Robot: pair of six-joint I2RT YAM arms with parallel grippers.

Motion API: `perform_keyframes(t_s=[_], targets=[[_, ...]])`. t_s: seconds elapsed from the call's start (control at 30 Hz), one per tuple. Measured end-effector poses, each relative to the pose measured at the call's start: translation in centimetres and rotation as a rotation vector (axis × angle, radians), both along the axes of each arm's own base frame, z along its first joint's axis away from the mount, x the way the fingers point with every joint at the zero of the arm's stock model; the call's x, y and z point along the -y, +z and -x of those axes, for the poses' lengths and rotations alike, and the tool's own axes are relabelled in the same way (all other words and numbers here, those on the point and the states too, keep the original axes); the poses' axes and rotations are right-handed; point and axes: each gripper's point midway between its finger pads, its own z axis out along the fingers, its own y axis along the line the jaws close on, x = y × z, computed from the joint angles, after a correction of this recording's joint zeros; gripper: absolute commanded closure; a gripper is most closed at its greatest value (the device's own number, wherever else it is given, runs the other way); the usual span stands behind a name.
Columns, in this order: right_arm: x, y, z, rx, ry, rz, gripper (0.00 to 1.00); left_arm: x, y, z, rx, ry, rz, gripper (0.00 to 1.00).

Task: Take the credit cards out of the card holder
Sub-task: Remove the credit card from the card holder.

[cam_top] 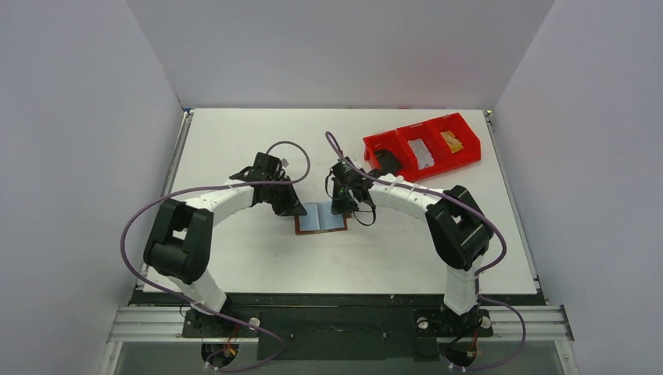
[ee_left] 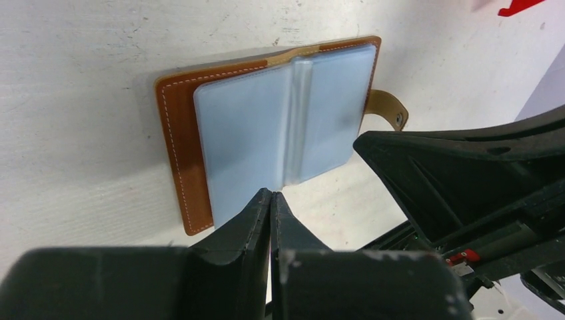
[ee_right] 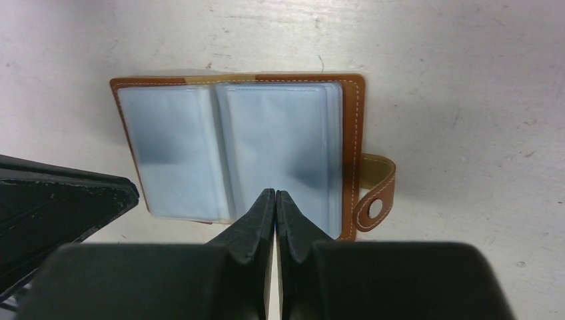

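Observation:
The brown leather card holder [cam_top: 320,219] lies open on the table, its pale grey-blue pockets facing up. It also shows in the left wrist view [ee_left: 280,127] and in the right wrist view [ee_right: 240,150], with its closing tab [ee_right: 373,193] sticking out. No card shows in the pockets. A black card [cam_top: 388,162], a grey card [cam_top: 423,153] and a yellowish card [cam_top: 452,141] lie in the red bin. My left gripper [cam_top: 295,209] [ee_left: 271,193] is shut and empty at the holder's left edge. My right gripper [cam_top: 342,207] [ee_right: 275,193] is shut and empty at its right edge.
The red three-compartment bin [cam_top: 461,158] stands at the back right of the white table. White walls close in the left, back and right sides. The other arm's dark body shows in the left wrist view [ee_left: 466,180] and in the right wrist view [ee_right: 60,200].

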Motion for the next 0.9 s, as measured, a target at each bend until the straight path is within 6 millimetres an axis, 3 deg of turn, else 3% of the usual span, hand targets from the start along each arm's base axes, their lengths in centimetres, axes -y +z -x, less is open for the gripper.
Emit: perform_keyframes(t_s=[0.53,0.9], targets=[[1.4,-1.9,0.1,0.048,-0.039,0.117,1.00,-1.1,-4.1,0.6,-0.074,0.027,-0.121,1.00],[0.0,-2.4,0.0,0.065,-0.003,0.144,1.00,-1.0,-4.4,0.7,-0.082,0.030,-0.129,1.00]])
